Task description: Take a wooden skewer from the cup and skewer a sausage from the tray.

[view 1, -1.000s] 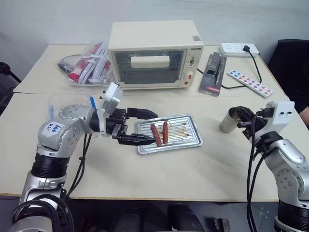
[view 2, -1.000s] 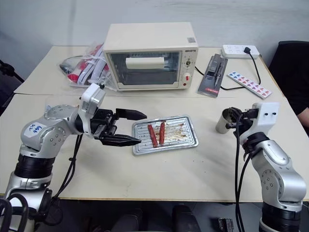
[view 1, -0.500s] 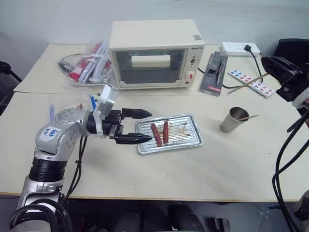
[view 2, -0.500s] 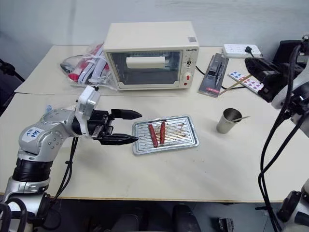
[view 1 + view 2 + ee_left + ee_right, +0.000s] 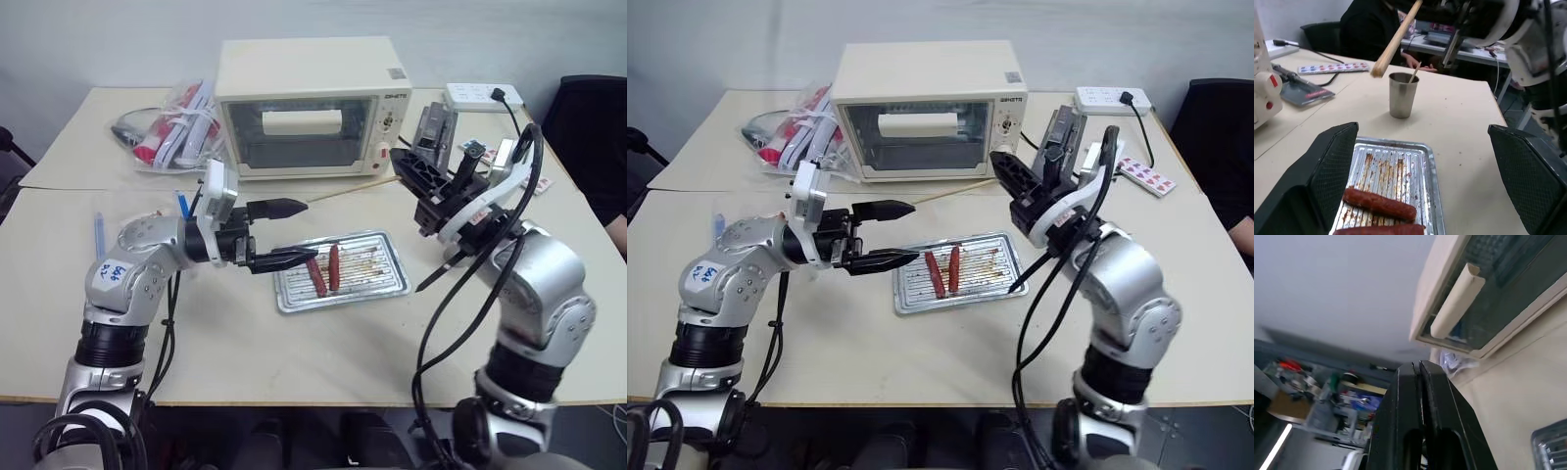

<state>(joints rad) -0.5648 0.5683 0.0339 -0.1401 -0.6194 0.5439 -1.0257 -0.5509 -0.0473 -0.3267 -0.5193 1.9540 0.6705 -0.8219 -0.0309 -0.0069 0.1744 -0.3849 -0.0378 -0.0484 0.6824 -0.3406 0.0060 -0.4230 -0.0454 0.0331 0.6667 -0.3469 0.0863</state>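
My right gripper (image 5: 396,157) is shut on the wooden skewer (image 5: 348,189). It holds the stick about level above the table, just beyond the tray (image 5: 380,266), with the free end pointing left toward the oven's front. My left gripper (image 5: 309,232) stands open at the tray's left end, fingers level and pointing right, nothing between them. Two reddish-brown sausages (image 5: 315,278) (image 5: 334,266) lie side by side on the tray's left half; I cannot tell which is shorter. In the left wrist view the metal cup (image 5: 1402,95) stands upright beyond the tray with another stick in it.
A cream toaster oven (image 5: 304,108) stands behind the tray. A clear bag of packets (image 5: 171,132) lies at the back left, and a power strip (image 5: 480,95) and a black device (image 5: 431,127) at the back right. Blue pens (image 5: 100,235) lie left. A person in dark clothes (image 5: 1376,29) sits past the table.
My right arm has lifted from the cup and swung left with the skewer, its wrist rolling over. The left gripper has stayed open by the tray.
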